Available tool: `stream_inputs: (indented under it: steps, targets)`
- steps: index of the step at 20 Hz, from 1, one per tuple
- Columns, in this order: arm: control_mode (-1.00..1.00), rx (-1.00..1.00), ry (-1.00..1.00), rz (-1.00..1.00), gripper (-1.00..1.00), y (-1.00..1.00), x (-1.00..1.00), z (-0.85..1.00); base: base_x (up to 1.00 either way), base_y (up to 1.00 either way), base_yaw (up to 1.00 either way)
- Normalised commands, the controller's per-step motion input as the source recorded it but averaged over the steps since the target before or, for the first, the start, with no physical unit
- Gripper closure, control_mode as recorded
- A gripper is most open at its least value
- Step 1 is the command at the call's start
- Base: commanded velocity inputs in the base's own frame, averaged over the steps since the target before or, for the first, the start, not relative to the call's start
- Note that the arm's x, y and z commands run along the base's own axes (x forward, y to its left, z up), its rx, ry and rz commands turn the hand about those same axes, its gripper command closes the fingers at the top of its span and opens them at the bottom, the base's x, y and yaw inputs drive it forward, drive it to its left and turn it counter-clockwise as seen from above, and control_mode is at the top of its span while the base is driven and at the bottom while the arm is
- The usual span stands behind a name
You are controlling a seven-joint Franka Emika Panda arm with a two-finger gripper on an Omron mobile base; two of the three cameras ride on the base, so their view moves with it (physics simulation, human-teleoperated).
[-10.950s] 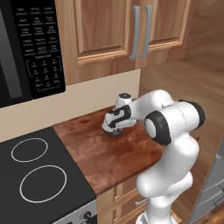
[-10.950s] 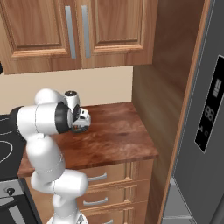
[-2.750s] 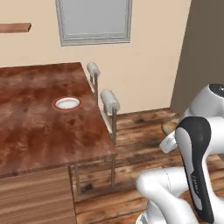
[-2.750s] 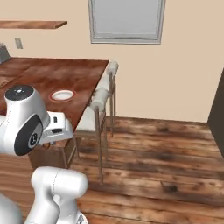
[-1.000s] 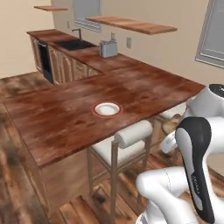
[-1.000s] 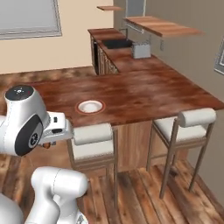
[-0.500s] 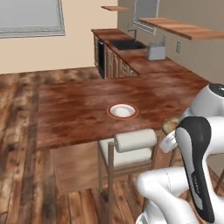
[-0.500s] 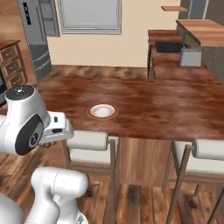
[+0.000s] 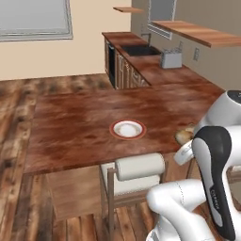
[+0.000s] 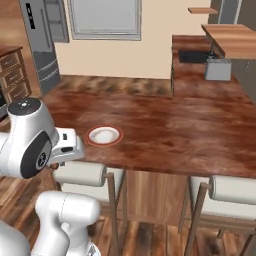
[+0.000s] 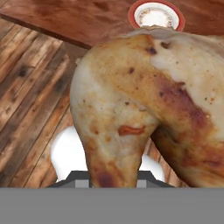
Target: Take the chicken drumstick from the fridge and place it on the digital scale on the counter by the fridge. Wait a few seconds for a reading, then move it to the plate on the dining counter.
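The chicken drumstick [image 11: 148, 100], golden-brown and lumpy, looms close in the hand view, its end between my fingertips. In the left base view the chicken drumstick [image 9: 184, 136] peeks out beside my white forearm, with my gripper [image 9: 187, 143] shut on it, just off the near right edge of the dining counter [image 9: 80, 122]. The white plate [image 9: 127, 128] with its reddish-orange rim lies near the slab's front edge, to the left of the gripper. The plate [image 10: 104, 134] sits just beyond my hand in the right base view. The plate [image 11: 156, 15] also shows above the meat.
A stool with a white padded back [image 9: 140, 165] stands under the counter's near edge, and another stool [image 10: 232, 189] stands further right. The grey fridge [image 10: 46, 35] is far back left. A toaster [image 9: 170, 60] and sink [image 9: 141, 49] sit on the back counter.
The base has driven and turned, so the whole scene has swung around the dining counter and the plate has come nearer. The drumstick stays in the gripper.
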Motion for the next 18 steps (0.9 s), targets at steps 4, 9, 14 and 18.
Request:
stream_inputs:
  steps: [4, 9, 14, 18]
  targets:
    - [1.0, 0.0, 0.0, 0.0, 1.0, 0.0, 0.0, 0.0, 0.87, 0.0, 0.0]
    - [1.0, 0.0, 0.0, 0.0, 1.0, 0.0, 0.0, 0.0, 0.79, 0.01, 0.0]
    - [1.0, 0.0, 0.0, 0.0, 1.0, 0.0, 0.0, 0.0, 0.01, 0.0, 0.01]
    - [1.0, 0.0, 0.0, 0.0, 1.0, 0.0, 0.0, 0.0, 0.0, 0.0, 0.0]
